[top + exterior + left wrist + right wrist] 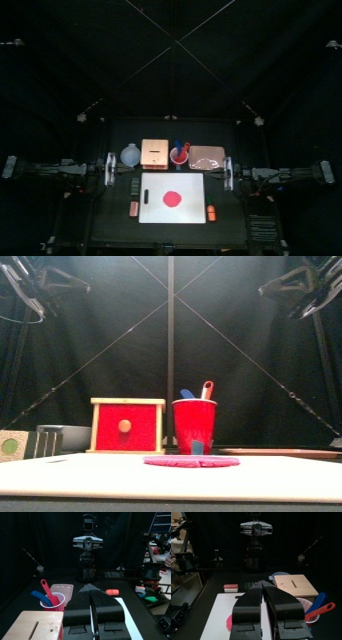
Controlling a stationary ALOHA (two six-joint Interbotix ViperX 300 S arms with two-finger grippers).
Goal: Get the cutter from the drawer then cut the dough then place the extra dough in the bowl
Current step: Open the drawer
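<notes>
Pale wooden box point(155, 151) sat centre-left of top frame, red drawer front point(127, 427) facing frame bottom; left gripper point(112, 168) nearer than right gripper point(229, 172); both clenched, empty.

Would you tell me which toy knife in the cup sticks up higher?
The red knife: it rises further above the red cup's rim than the blue knife beside it.

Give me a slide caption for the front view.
Dough disc on the white board, wooden box and red cup standing behind it.
</notes>
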